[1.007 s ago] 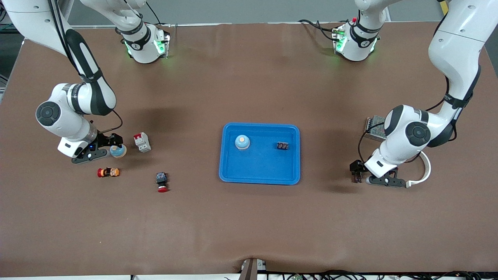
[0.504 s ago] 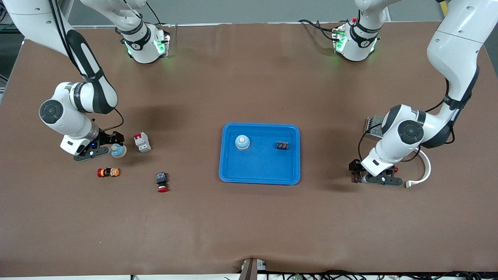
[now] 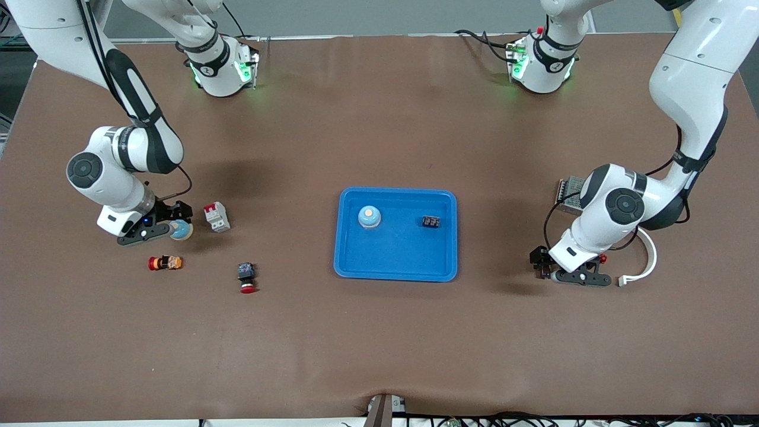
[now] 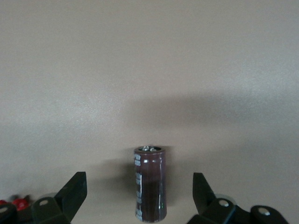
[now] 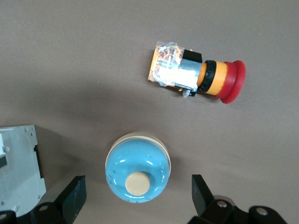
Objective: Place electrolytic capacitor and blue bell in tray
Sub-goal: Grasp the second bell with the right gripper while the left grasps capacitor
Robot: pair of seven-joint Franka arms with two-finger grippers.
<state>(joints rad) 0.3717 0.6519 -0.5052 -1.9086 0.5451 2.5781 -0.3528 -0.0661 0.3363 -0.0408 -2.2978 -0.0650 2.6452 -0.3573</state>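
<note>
In the left wrist view the electrolytic capacitor, a dark brown cylinder with a silvery end, sits on the table between the open fingers of my left gripper, untouched. From the front, my left gripper is low over the table toward the left arm's end and hides the capacitor. A blue bell with a cream button sits between the spread fingers of my right gripper, clear of both. In the front view the right gripper is at that bell. The blue tray lies mid-table.
The tray holds another blue bell and a small black part. Near the right gripper are a white-and-red breaker, an orange-and-red push button and a black one with a red cap. A metal box and white cable lie beside the left arm.
Both arms have crept a little toward the tray's side. The right gripper has closed in on the blue bell and the left on the capacitor. Both have stayed open.
</note>
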